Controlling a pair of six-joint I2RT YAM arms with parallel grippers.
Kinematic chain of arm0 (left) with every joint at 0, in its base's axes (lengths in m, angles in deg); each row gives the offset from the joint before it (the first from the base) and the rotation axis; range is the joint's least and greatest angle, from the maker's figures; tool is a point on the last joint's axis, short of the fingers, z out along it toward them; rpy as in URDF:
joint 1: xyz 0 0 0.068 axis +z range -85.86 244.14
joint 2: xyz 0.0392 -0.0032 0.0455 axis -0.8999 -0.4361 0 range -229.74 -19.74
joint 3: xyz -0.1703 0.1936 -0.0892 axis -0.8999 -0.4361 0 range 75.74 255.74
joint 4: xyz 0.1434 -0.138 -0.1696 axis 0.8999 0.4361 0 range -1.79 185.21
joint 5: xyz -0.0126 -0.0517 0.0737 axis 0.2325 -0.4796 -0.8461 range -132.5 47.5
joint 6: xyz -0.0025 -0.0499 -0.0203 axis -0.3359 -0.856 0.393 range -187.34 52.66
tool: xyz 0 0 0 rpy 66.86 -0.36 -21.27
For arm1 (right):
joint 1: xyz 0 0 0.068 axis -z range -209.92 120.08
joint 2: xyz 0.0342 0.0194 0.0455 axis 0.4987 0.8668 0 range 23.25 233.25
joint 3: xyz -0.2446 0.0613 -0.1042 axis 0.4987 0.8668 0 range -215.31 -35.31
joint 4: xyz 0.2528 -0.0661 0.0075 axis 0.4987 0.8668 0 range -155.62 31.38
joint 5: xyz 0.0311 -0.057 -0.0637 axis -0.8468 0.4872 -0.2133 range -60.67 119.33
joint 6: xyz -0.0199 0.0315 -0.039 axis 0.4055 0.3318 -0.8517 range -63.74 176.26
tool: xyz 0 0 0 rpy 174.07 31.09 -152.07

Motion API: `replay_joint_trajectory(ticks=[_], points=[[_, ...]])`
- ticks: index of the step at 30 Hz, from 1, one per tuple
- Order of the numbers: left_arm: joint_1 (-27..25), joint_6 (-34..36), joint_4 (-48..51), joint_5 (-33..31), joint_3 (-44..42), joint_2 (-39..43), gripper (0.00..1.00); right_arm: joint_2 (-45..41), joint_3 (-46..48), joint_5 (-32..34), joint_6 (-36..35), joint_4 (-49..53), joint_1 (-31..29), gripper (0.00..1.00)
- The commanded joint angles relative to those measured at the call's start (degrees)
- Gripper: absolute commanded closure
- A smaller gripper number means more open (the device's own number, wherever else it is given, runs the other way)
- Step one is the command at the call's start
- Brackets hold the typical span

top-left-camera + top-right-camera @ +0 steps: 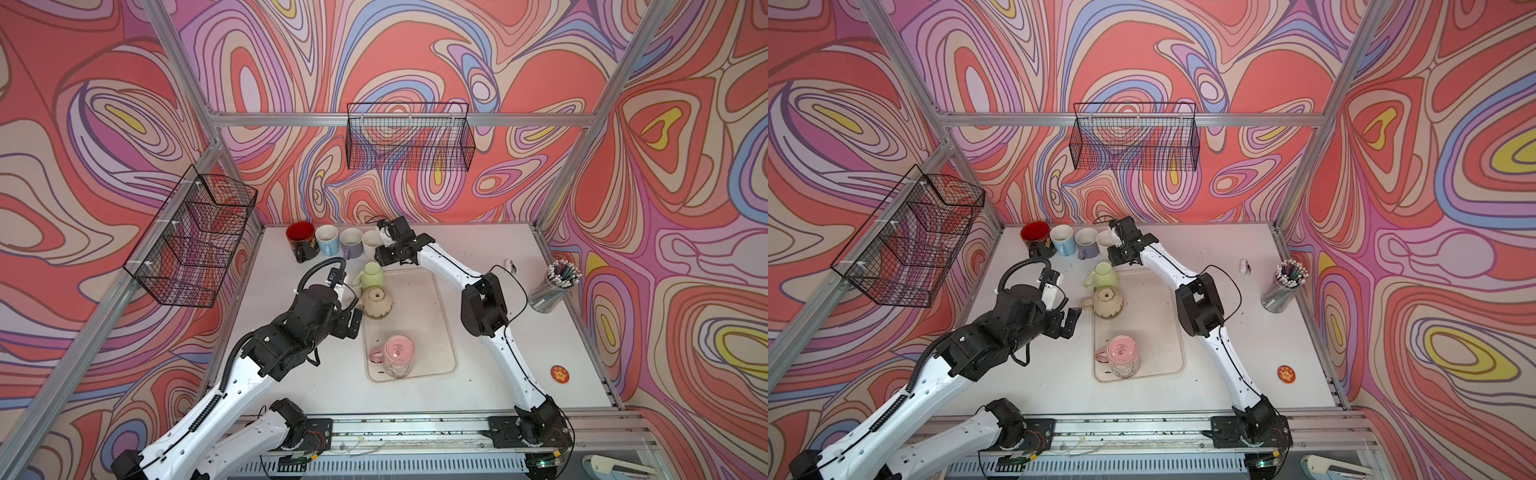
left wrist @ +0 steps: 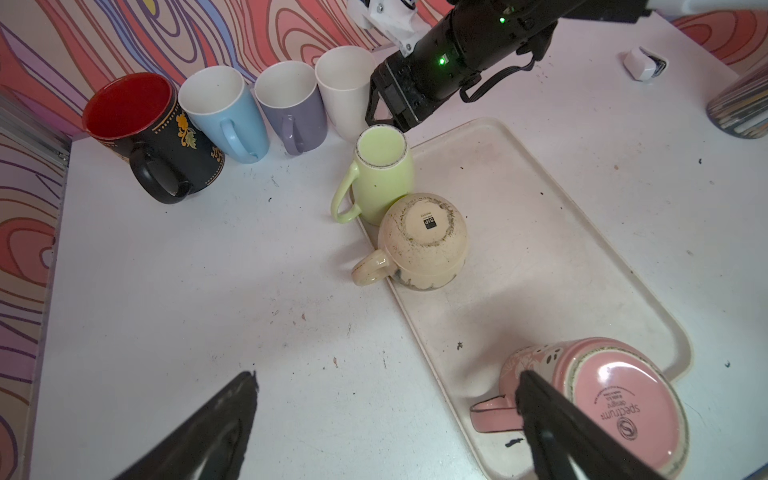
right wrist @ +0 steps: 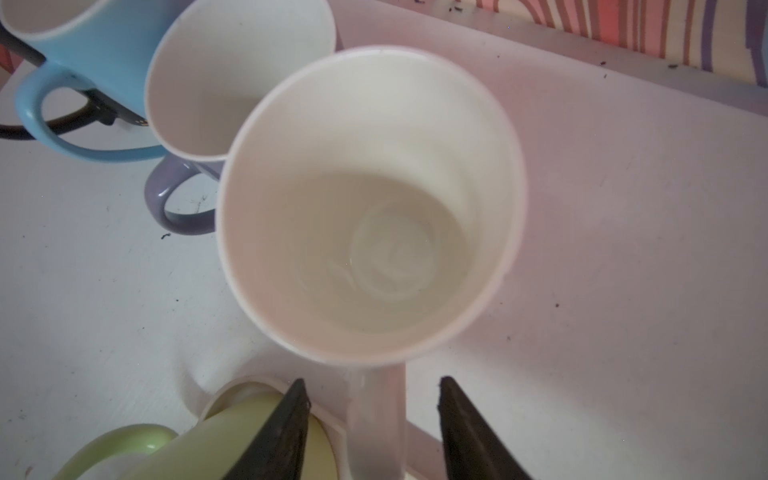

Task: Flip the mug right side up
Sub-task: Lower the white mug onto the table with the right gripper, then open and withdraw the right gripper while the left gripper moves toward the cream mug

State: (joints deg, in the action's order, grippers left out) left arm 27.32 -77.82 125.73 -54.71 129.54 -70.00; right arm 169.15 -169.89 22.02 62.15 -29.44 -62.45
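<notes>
White mug point(image 3: 365, 199), handle between parted right gripper point(image 3: 374, 386); green mug point(image 3: 195, 451) beside; left gripper point(image 2: 387, 376) apart

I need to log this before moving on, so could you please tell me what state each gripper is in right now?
Left gripper: open, holding nothing.
Right gripper: open, straddling the white mug's handle without gripping it.

upright mugs point(image 1: 351, 241) stand behind the tray point(image 1: 428, 324); overturned mugs point(image 1: 398, 353) line its left side.
</notes>
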Motion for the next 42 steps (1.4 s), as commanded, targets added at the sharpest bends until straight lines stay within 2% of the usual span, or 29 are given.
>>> replay_joint_trajectory(ticks=[1,3,8,16,23,28,37,42], points=[[-0.1,1.0,0.8,-1.4,0.2,-1.0,0.03,-6.8,3.0,-0.6,-0.4,-3.1,-0.2,0.39],[-0.2,0.7,1.3,-1.9,0.8,-2.2,0.05,-9.2,5.6,-0.7,-0.7,-4.2,-0.3,0.35],[-0.1,0.5,3.3,-2.2,3.3,-5.8,0.14,-14.8,11.6,-0.7,-1.3,-6.0,-0.2,0.31],[3.1,-0.1,7.2,0.7,8.8,-14.5,0.39,-26.6,25.6,-0.4,-0.2,-11.1,-0.2,0.3],[7.4,-1.6,8.8,7.9,13.2,-24.6,0.59,-41.9,46.2,0.3,3.8,-19.7,-0.2,0.3],[7.9,-1.1,8.7,9.1,16.4,-31.6,0.7,-53.1,60.4,0.5,6.7,-25.3,-0.3,0.29],[8.5,-1.0,9.3,7.2,23.5,-44.2,0.76,-69.1,77.5,-1.4,10.4,-27.5,-0.3,0.29],[8.5,-2.4,9.3,8.3,25.2,-47.6,0.78,-75.6,81.8,-0.3,9.9,-25.9,-0.2,0.29]])
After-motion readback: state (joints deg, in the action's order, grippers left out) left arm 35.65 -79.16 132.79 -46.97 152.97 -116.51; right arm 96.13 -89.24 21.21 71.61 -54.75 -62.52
